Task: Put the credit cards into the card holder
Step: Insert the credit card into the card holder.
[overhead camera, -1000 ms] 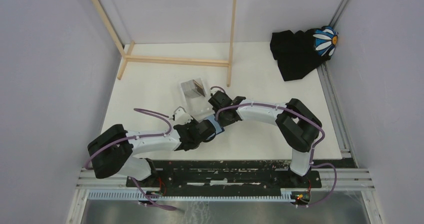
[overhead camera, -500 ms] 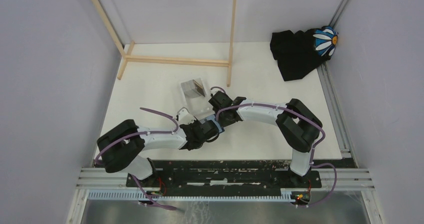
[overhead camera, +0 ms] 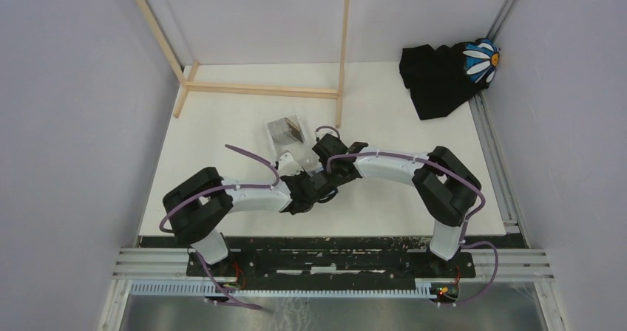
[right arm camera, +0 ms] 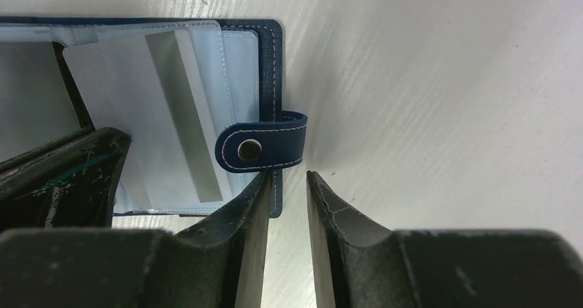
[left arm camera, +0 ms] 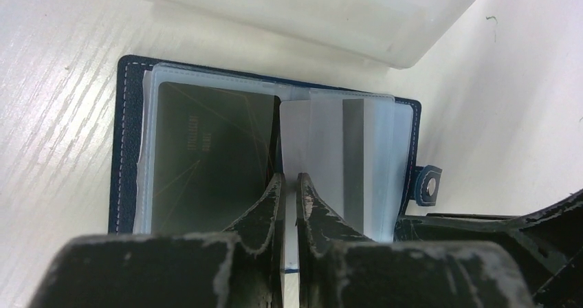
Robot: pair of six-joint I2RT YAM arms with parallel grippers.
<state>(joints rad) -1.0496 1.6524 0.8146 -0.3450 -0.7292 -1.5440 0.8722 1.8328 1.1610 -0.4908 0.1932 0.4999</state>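
The navy card holder (left arm camera: 127, 150) lies open on the white table, almost hidden under both grippers in the top view. A dark credit card (left arm camera: 206, 157) sits in its left pocket. A pale card with a grey stripe (right arm camera: 137, 108) lies on the right side. My left gripper (left arm camera: 289, 179) is over the fold, shut with nothing between its fingers. My right gripper (right arm camera: 287, 176) is open, just below the snap strap (right arm camera: 261, 148). Its left finger rests on the holder's right edge (right arm camera: 267, 67) and nothing is between its fingers.
A clear plastic box (overhead camera: 285, 131) stands just beyond the holder, and its wall (left arm camera: 309, 12) fills the top of the left wrist view. A wooden frame (overhead camera: 259, 89) stands at the back left. Black cloth with a daisy print (overhead camera: 444, 76) lies at the back right.
My left arm has shifted a little to the right, its gripper still over the open holder. The right arm has barely moved.
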